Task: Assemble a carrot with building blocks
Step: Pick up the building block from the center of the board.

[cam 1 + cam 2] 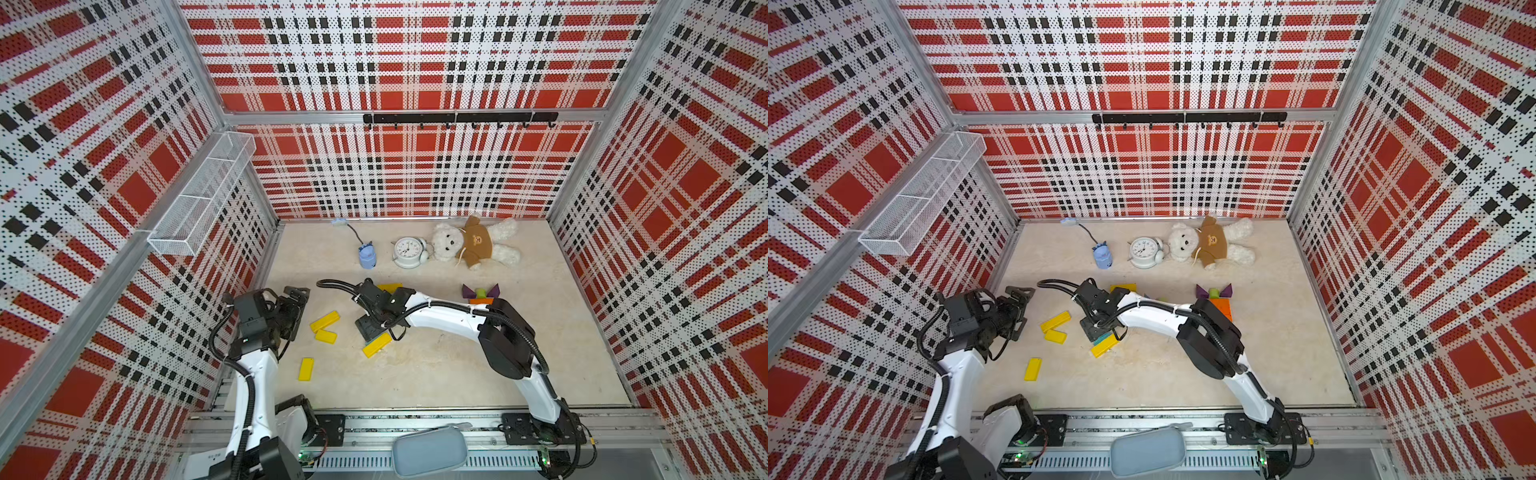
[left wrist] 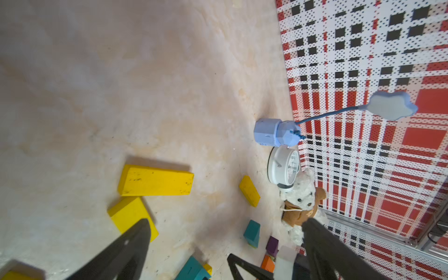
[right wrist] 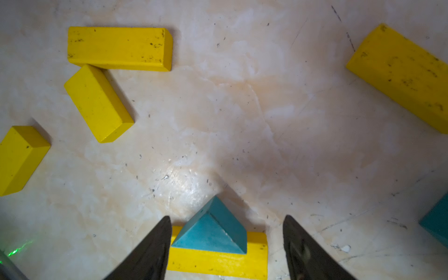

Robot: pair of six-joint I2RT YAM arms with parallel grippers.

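Note:
My right gripper is open and hangs low over a teal triangle that rests on a yellow bar. Neither finger touches the triangle. In both top views this gripper is mid-table, with the yellow bar sticking out beneath it. Three more yellow bars lie to its left. Two purple triangles, a lime stub and an orange bar are grouped behind the right arm. My left gripper is open and empty by the left wall.
A white alarm clock, a teddy bear and a small blue lamp stand along the back wall. Another yellow bar lies behind the right wrist. A wire basket hangs on the left wall.

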